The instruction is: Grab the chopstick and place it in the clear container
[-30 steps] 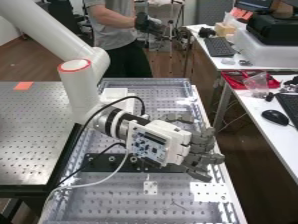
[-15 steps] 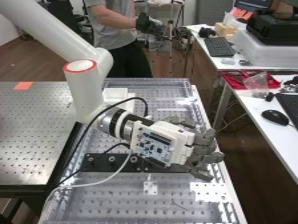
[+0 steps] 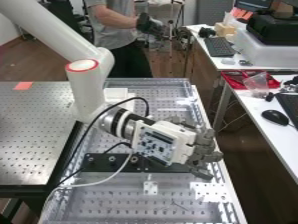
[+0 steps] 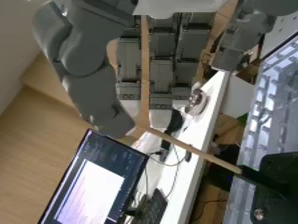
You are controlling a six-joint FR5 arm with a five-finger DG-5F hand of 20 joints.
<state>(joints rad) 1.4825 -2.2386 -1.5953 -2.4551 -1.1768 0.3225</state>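
High view, near end first. Perforated bed (image 3: 106,202) with clear side walls runs away from the camera. On it lie a small white perforated plate (image 3: 151,188) and a larger white plate (image 3: 209,191) by the right-hand edge. Beyond these, a black strip (image 3: 106,162) crosses the bed, round fittings along it, partly hidden by the hand (image 3: 203,154). The hand is over the right side of the bed, fingers toward that side's edge. A white housing with a blue-and-white circuit board (image 3: 154,145) sits behind the fingers. Arm (image 3: 86,95) comes in from upper left; a black cable and a pale one loop down from near its wrist. Farther along the bed, beside the arm, a white box (image 3: 120,94).

Wrist view, near to far. Hand (image 4: 100,95) partly open: thumb and fingertips apart, near one end of the chopstick (image 4: 193,150). Pale wooden shaft slants away from the fingertips, clear of the palm; its far portion is dark and overlaps the black strip in this view. Whether it touches the strip, cannot tell. Past the shaft, the edge of a white desk (image 4: 203,130), with cables and a keyboard (image 4: 154,209); a lit monitor (image 4: 96,180) stands near them. Wood-look floor (image 4: 33,160) beyond.
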